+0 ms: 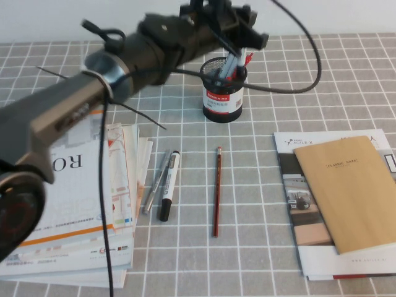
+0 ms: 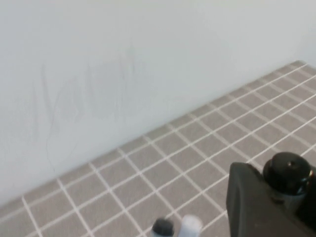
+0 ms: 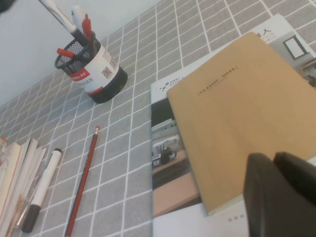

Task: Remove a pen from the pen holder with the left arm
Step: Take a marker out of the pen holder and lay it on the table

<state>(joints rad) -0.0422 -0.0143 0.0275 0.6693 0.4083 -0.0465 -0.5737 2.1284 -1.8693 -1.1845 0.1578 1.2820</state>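
Observation:
The black mesh pen holder point(image 1: 223, 93) with a red and white label stands at the back middle of the table; it also shows in the right wrist view point(image 3: 91, 69). Several pens stick out of it. My left gripper point(image 1: 238, 52) hangs right above its rim, shut on a grey pen with a black end point(image 1: 232, 64) that leans out of the holder. In the left wrist view that pen's black end point(image 2: 289, 173) sits against a black finger point(image 2: 252, 202), with two other pen tops point(image 2: 163, 227) lower down. My right gripper point(image 3: 274, 159) is shut and hovers in front of the tan notebook.
A black-capped marker point(image 1: 169, 185), a silver pen point(image 1: 156, 182) and a red pencil point(image 1: 217, 192) lie in front of the holder. A stack of booklets point(image 1: 68, 204) fills the left side. A tan notebook point(image 1: 349, 189) lies on a magazine point(image 1: 297, 210) at the right.

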